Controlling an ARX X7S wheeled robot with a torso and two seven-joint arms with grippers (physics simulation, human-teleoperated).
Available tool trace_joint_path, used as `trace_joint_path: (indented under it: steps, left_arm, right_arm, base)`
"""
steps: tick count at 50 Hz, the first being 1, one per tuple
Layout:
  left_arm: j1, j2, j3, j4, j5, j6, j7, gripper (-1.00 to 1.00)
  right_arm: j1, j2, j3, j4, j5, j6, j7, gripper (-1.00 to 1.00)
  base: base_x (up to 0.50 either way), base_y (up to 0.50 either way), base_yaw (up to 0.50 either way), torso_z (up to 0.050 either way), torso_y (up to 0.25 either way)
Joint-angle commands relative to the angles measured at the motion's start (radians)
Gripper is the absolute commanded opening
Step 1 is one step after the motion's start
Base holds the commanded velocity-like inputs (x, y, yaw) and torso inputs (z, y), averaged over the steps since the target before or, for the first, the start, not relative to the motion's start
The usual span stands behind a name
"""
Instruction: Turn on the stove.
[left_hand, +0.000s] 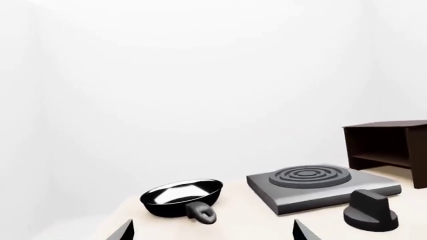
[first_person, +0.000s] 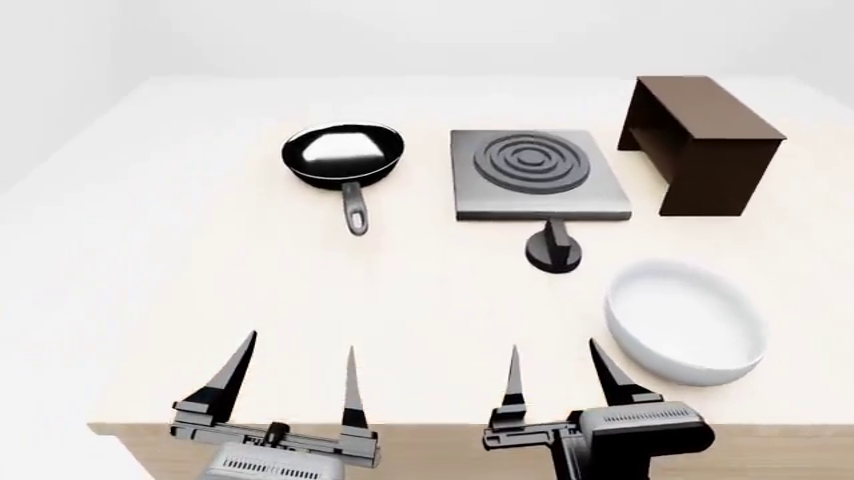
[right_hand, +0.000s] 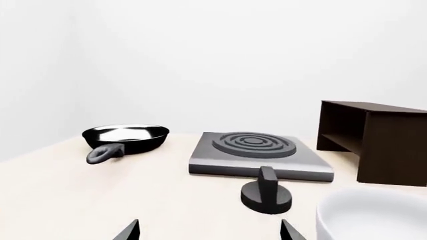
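The stove (first_person: 539, 174) is a flat dark-grey slab with raised burner rings at the table's far middle. Its separate black round knob (first_person: 555, 249) stands just in front of it. The stove also shows in the left wrist view (left_hand: 320, 186) with the knob (left_hand: 371, 212), and in the right wrist view (right_hand: 257, 154) with the knob (right_hand: 266, 194). My left gripper (first_person: 296, 375) is open and empty near the table's front edge. My right gripper (first_person: 558, 368) is open and empty, in front of the knob and well short of it.
A black frying pan (first_person: 343, 156) sits left of the stove, handle toward me. A dark brown open box (first_person: 703, 143) stands right of the stove. A white bowl (first_person: 685, 320) sits near my right gripper. The beige table (first_person: 174, 260) ends just behind my grippers.
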Motion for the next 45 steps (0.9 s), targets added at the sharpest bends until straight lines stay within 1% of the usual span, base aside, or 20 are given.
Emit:
trace_joint_path:
  steps: [1, 8, 36, 45]
  left_arm:
    - [0.000, -0.005, 0.006, 0.007, 0.000, -0.005, -0.008, 1.00]
    - [-0.004, -0.008, 0.013, 0.008, 0.005, -0.014, -0.009, 1.00]
    - [-0.002, -0.022, 0.025, 0.023, -0.001, -0.022, -0.025, 1.00]
    - [-0.005, -0.025, 0.029, 0.020, -0.003, -0.020, -0.029, 1.00]
  right_arm:
    - [0.000, 0.005, -0.007, -0.002, 0.012, -0.002, 0.003, 1.00]
    - [0.006, 0.007, -0.022, 0.027, 0.007, -0.024, -0.002, 1.00]
    - [0.006, 0.022, -0.038, 0.012, 0.018, -0.007, 0.022, 1.00]
    - [0.012, 0.022, -0.039, -0.006, 0.018, 0.025, 0.045, 1.00]
  base:
    - [0.39, 0.14, 0.00, 0.000, 0.000]
    - [0.38, 0.04, 0.00, 0.000, 0.000]
    - [0.37, 0.02, 0.00, 0.000, 0.000]
    - [0.16, 0.00, 0.00, 0.000, 0.000]
